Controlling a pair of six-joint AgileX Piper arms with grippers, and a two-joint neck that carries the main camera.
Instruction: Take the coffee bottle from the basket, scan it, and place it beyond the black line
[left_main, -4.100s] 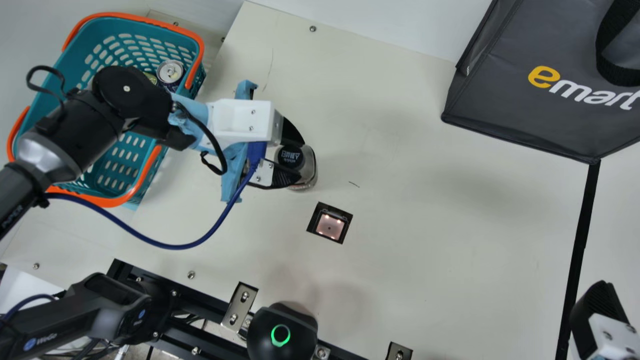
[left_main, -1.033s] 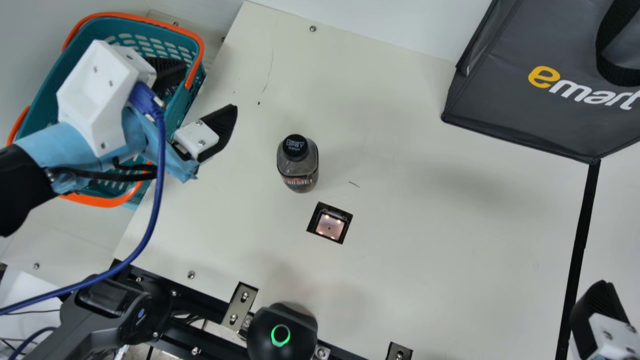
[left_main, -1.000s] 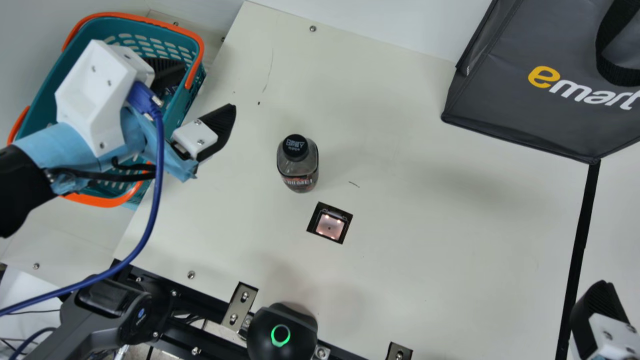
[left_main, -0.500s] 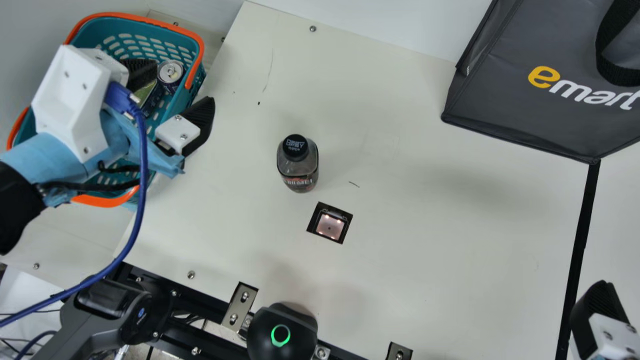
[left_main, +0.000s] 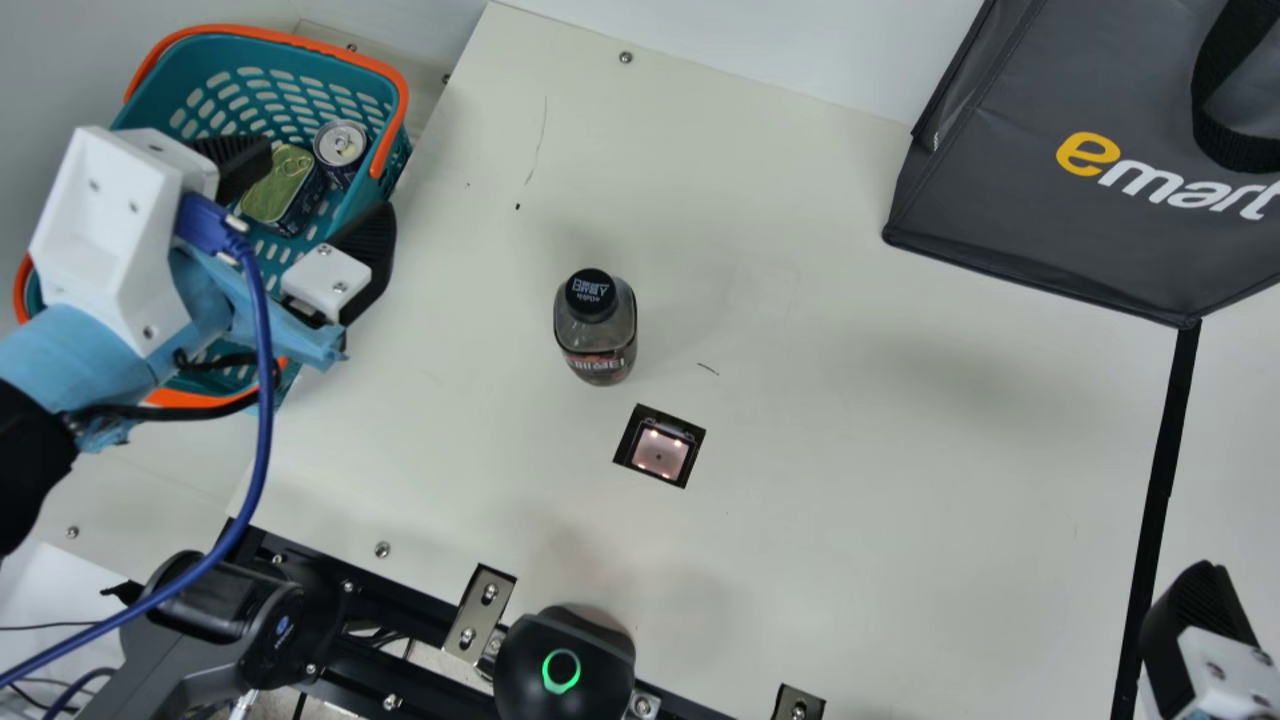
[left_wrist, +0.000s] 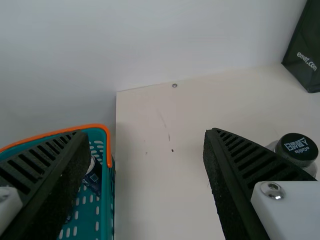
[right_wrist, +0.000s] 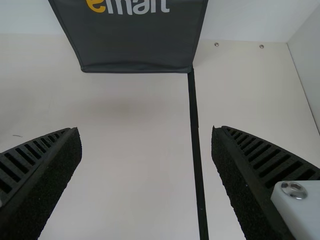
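Left gripper (left_main: 328, 182) is held with its two fingers wide apart, near the basket (left_main: 250, 32). Coffee bottle (left_main: 603, 338) is stood upright on the table (left_main: 850, 480) (its cap is black), near the scanner window (left_main: 659, 453) and before the black line (left_main: 1163, 470). In the basket are seen one drink can (left_main: 341, 148) and one flat tin (left_main: 279, 186). Right gripper (left_main: 1200, 620), its fingers also parted, is seen beside the line, and a grey shopping bag (left_main: 1040, 180) is placed farther.

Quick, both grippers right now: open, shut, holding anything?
Left gripper: open, holding nothing, at the basket.
Right gripper: open, holding nothing, near the black line.
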